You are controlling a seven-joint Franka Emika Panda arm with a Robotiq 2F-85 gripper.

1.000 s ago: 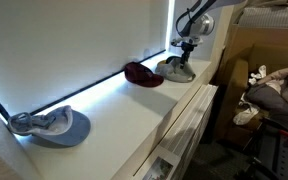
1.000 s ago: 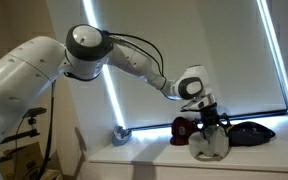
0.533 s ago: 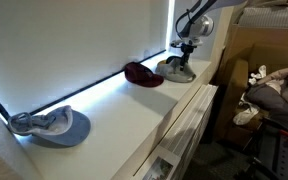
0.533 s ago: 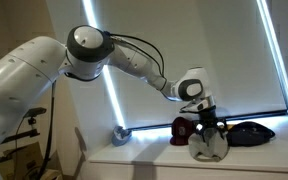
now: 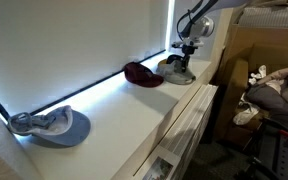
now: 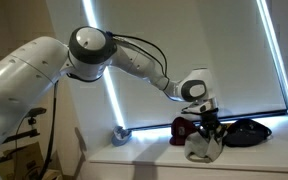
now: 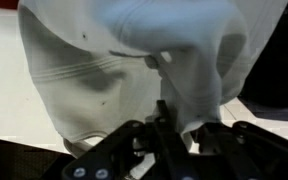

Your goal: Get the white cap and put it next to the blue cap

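Observation:
The white cap point(image 5: 174, 70) lies at the far end of the white ledge, and my gripper point(image 5: 187, 50) is down on top of it. In the wrist view the white cap point(image 7: 104, 60) fills the frame, with a fold of its cloth pinched where my gripper point(image 7: 179, 120) has closed. The gripper point(image 6: 209, 128) presses into the crown of the white cap point(image 6: 202, 150). The blue cap point(image 5: 56, 126) rests at the other end of the ledge, a long way off; it shows small as the blue cap point(image 6: 124, 135) behind the arm.
A maroon cap point(image 5: 139, 73) lies on the ledge point(image 5: 124, 120) between the white and blue caps. A dark cap point(image 6: 246, 131) sits just beyond the white one. A lit window strip runs along the back. Boxes and clutter point(image 5: 264, 90) stand off the ledge's end.
The jaws have closed from wide open onto the white cap's cloth. The gripper has sunk slightly into the cap, bunching it. The dark cap has shifted slightly; the other caps have not moved.

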